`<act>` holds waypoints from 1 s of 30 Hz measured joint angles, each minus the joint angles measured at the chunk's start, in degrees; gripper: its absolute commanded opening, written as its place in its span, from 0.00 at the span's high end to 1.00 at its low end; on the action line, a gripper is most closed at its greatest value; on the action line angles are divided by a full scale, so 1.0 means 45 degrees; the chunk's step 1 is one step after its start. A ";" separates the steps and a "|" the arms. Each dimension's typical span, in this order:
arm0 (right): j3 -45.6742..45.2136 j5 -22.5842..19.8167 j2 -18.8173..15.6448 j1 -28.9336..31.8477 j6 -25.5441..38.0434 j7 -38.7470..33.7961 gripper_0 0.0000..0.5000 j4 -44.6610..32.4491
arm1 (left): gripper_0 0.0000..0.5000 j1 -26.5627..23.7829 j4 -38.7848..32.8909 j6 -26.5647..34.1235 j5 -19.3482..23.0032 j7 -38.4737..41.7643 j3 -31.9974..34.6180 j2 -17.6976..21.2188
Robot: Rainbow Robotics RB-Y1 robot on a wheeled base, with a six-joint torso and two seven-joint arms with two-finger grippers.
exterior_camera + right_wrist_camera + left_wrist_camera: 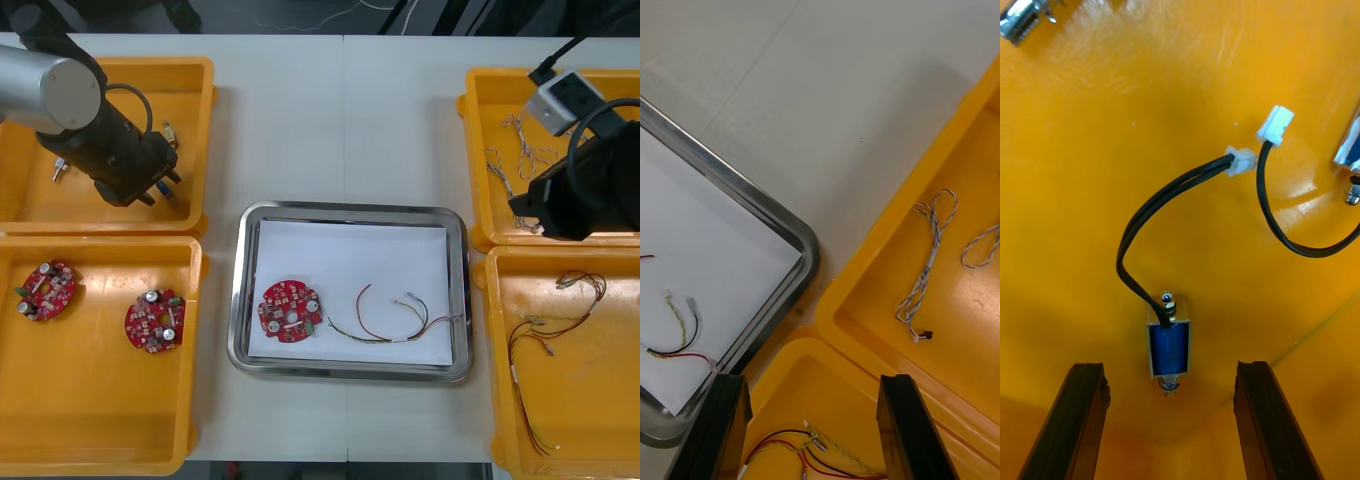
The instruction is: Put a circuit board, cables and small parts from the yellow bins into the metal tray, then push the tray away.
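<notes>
Now, centre tray [350, 209] holds circuit board [291, 310] and cable [390, 338], your left gripper [1169, 367] spread over small metal part [1169, 345], upper-left bin [200, 140], right gripper [811, 379] spread.

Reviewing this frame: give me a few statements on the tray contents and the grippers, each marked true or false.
1. A circuit board lies in the metal tray. True.
2. The left gripper is shut on a small metal part. False: it is open above the part, which lies in the far left bin.
3. The near left bin holds three boards. False: it holds two boards.
4. A red and yellow cable lies in the tray. True.
5. The right gripper is open, holding nothing. True.
</notes>
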 measured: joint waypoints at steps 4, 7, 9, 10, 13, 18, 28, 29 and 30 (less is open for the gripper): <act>-0.1062 -0.0081 -0.0071 0.0009 0.0000 0.0000 0.00 0.0677 | 0.00 -0.0045 0.0051 -0.0173 0.0009 0.0000 -0.0327 -0.0006; -0.1709 -0.0085 -0.0115 0.0010 0.0000 0.0001 0.00 0.1169 | 0.00 -0.0077 0.0097 -0.0178 0.0009 0.0000 -0.0452 -0.0009; -0.2051 -0.0078 -0.0150 0.0010 0.0000 0.0001 0.00 0.1453 | 0.00 -0.0166 0.0189 -0.0179 0.0010 0.0000 -0.0594 -0.0010; -0.2194 -0.0044 -0.0164 0.0010 0.0000 0.0001 0.00 0.1573 | 0.00 -0.0243 0.0270 -0.0180 0.0013 -0.0001 -0.0691 -0.0011; -0.2492 0.0259 -0.0189 0.0010 0.0000 0.0001 0.00 0.1838 | 0.00 -0.0526 0.0610 -0.0183 0.0073 -0.0001 -0.0989 -0.0033; -0.2677 0.1229 -0.0208 0.0011 0.0000 0.0002 0.00 0.2123 | 0.00 -0.0952 0.1273 -0.0220 0.0143 -0.0003 -0.1258 -0.0155; -0.2682 0.1992 -0.0220 0.0012 0.0000 0.0002 0.00 0.3078 | 0.00 -0.1094 0.1592 -0.0724 0.0154 -0.0010 -0.1439 -0.0401; -0.2681 0.1991 -0.0220 0.0012 0.0000 0.0002 0.00 0.3202 | 0.00 -0.1096 0.1593 -0.0795 0.0156 -0.0010 -0.1528 -0.0402; -0.2679 0.1991 -0.0220 0.0012 0.0000 0.0002 0.00 0.3320 | 0.00 -0.1097 0.1593 -0.0842 0.0157 -0.0010 -0.1618 -0.0403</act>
